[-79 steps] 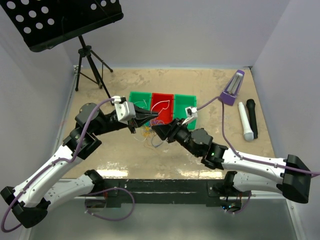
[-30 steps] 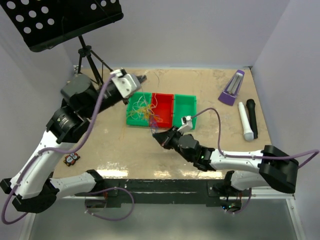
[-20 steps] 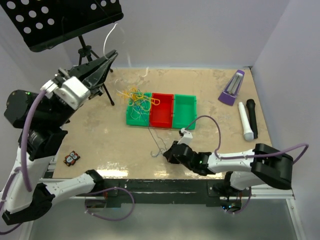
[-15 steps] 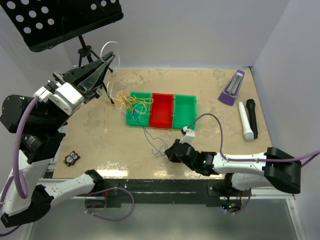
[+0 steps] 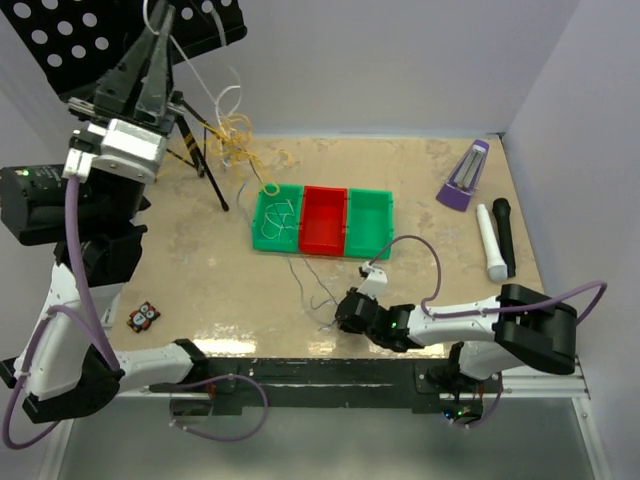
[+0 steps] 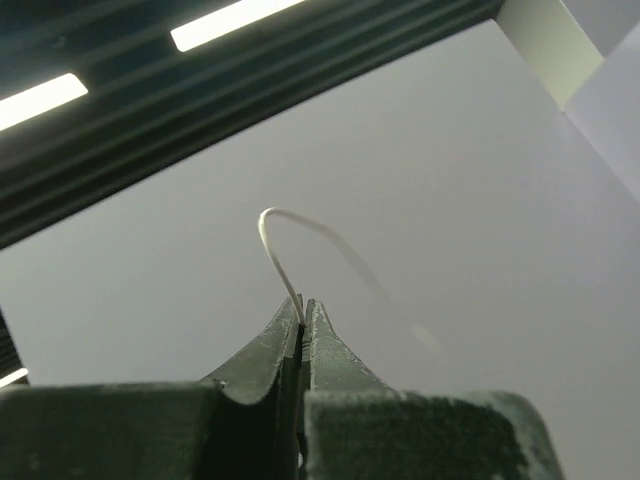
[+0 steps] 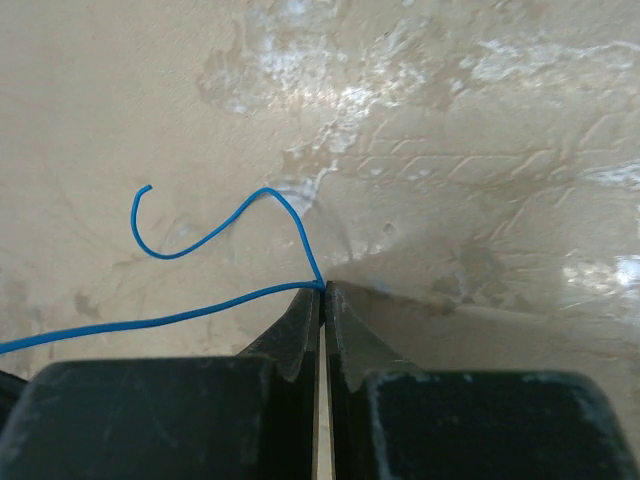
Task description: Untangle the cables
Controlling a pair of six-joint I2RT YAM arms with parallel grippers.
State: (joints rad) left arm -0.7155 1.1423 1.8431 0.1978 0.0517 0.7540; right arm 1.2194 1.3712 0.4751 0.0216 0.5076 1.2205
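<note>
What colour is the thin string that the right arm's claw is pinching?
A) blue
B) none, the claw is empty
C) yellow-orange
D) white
A: the right wrist view shows the right claw shut on the blue cord, with the cord running out from between its tips. The white cord is pinched by the left claw instead.

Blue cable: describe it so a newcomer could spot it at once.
Find the red bin mid-table. From its near edge a thread-thin cable runs toward the right tool, which pinches it. It alone is blue; the yellow tangle hangs high at left.
</note>
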